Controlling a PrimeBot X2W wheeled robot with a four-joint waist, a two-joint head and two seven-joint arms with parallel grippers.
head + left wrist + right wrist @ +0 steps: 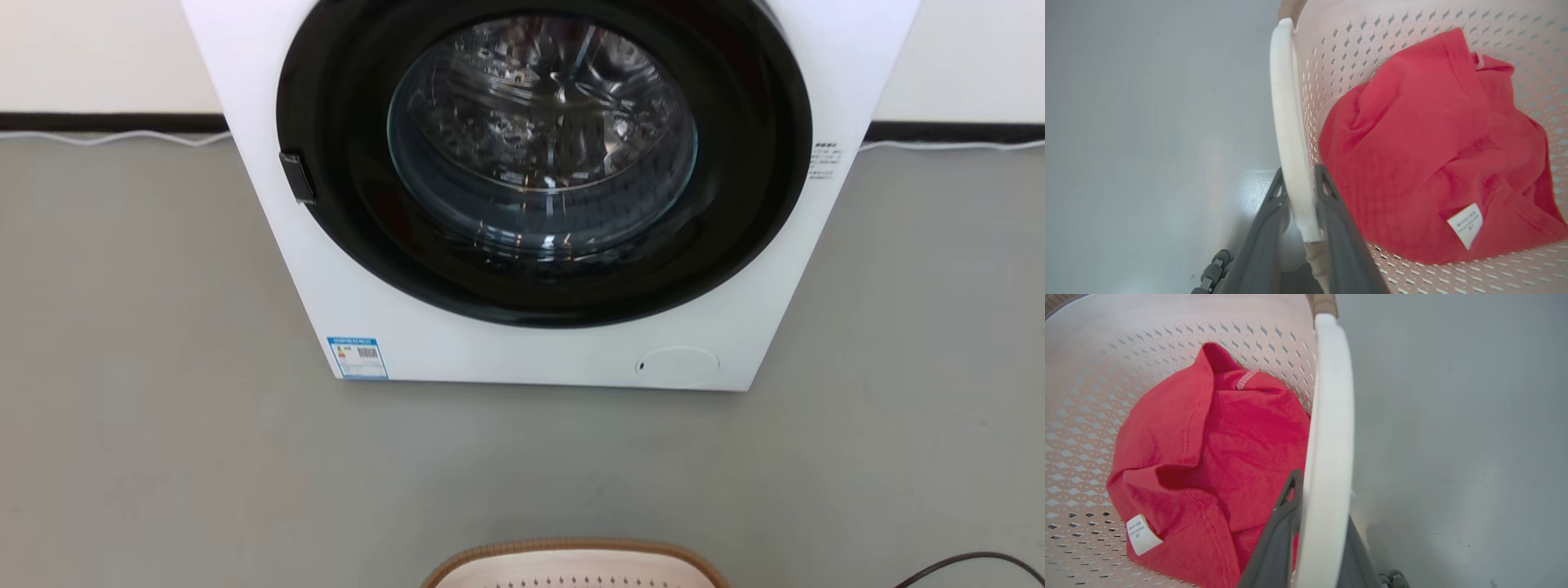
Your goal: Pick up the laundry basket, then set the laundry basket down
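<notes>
Here, laundry basket (1412,24), handle (1286,122) within left end effector (1299,171)

Left claw (1299,171): two long matt dark-grey fingers (1261,245), broad at the root, tapering to tips pierced by triangular cut-outs; a grey ribbed cable (1212,271) runs beside them. Right claw (1323,490): a matching dark-grey finger (1276,543) with the same cut-out.

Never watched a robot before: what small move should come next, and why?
Probably lift both arms evenly. The left gripper and right gripper each clamp a white handle of the laundry basket, and a red garment lies loose inside.
</notes>
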